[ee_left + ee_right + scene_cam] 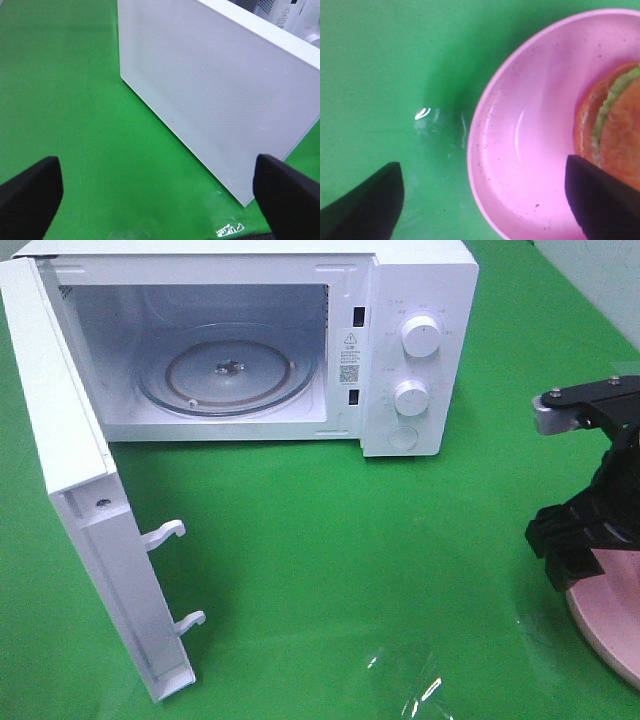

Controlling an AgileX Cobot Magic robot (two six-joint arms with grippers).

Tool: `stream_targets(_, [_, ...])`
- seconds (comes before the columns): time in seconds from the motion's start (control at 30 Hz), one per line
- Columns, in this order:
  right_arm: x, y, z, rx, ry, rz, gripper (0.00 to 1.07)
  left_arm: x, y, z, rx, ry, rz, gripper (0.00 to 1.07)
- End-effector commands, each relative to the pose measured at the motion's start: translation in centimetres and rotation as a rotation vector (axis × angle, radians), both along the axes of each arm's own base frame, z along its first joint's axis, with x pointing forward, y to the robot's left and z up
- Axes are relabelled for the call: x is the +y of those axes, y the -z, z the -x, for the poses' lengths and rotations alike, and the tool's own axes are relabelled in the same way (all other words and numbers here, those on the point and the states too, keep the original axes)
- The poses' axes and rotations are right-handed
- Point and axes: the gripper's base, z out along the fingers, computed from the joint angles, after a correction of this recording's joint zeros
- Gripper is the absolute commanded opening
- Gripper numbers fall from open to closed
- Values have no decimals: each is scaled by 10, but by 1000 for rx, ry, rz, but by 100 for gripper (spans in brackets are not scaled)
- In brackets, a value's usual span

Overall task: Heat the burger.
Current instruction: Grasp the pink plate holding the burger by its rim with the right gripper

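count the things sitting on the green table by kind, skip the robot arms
microwave: 1
pink plate: 1
burger: 1
total: 3

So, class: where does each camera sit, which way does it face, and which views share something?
Exterior high: mounted above, looking down on the white open microwave oven and green table; only the black right arm shows.
Left wrist: on the left arm, facing the microwave's white door; black left fingers show.
Right wrist: looking down on the round pink plate with the brown-bunned burger; black right fingers show.
Shared: exterior and right wrist both show the plate.
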Motion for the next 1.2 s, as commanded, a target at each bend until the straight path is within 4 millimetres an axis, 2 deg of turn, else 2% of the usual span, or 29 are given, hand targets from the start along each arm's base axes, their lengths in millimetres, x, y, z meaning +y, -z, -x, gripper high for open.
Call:
stream_targets(0.03, [-8, 10, 6, 22, 1, 11, 82, -1, 0, 0, -4, 4, 9, 95])
stream_targets(0.3, [-8, 27, 16, 18, -14, -33, 80, -1, 0, 0, -4, 4, 9, 95])
stream_targets(0.43, [-7, 42, 18, 42, -22, -45, 79, -1, 0, 0, -4, 4, 9, 95])
stream_targets(0.8, [0, 80, 3, 51, -7, -61, 77, -1, 0, 0, -4, 4, 9, 95])
stream_targets(1.17, [-2, 94, 1, 72, -4, -21, 76, -1, 0, 0, -4, 4, 9, 95])
stream_targets(1.2, [-2, 94, 1, 69, 0, -19, 73, -1, 0, 0, -4, 4, 9, 95])
